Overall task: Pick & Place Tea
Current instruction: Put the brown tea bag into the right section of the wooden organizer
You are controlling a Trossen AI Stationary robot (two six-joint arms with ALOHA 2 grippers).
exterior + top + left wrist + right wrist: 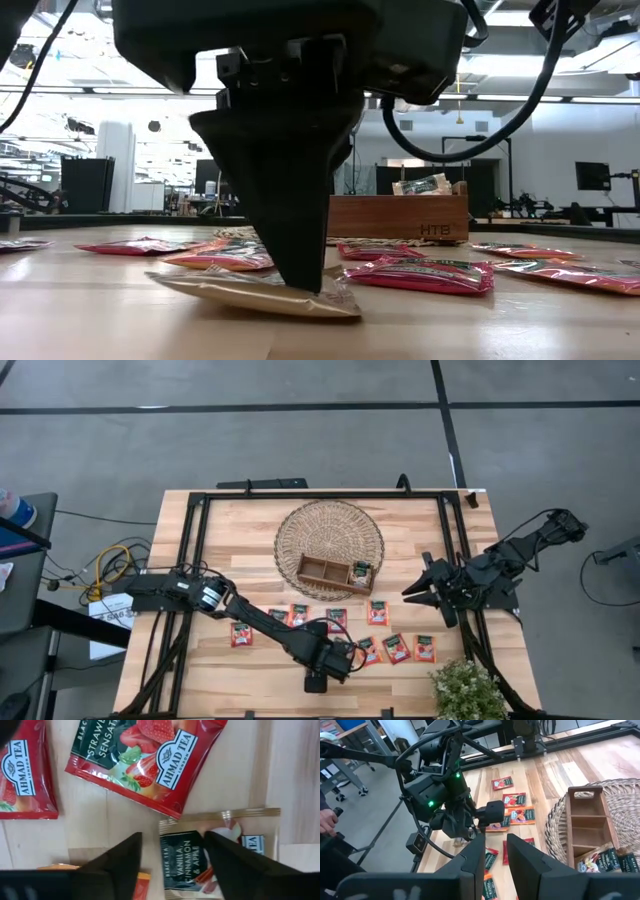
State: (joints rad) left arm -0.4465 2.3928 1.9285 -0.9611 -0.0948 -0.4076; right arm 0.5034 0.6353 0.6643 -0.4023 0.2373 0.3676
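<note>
Several red-orange tea sachets (377, 612) lie flat in a loose row on the near half of the table. A beige sachet (182, 862) with a dark label lies among them, next to a red one (145, 760). My left gripper (172, 837) points straight down over the beige sachet, open, its fingers either side of the label. In the low view it (300, 282) stands on that sachet (230, 292). The wooden divided tray (322, 569) sits on a wicker mat and holds two sachets (362, 572). My right gripper (420, 588) waits, nearly closed, at the right. My left gripper comes from above, pointing down, with one open fingertip (303, 286) set on the beige sachet's top face (170, 827) and the other just beside its edge. One finger stands on each side of the dark label; nothing is pinched. The sachet lies flat on the table.
The round wicker mat (330, 525) lies at the table's far middle. A small green plant (465, 690) stands at the near right corner. A black frame rail (320, 495) runs round the table. Bare wood shows on the far left.
</note>
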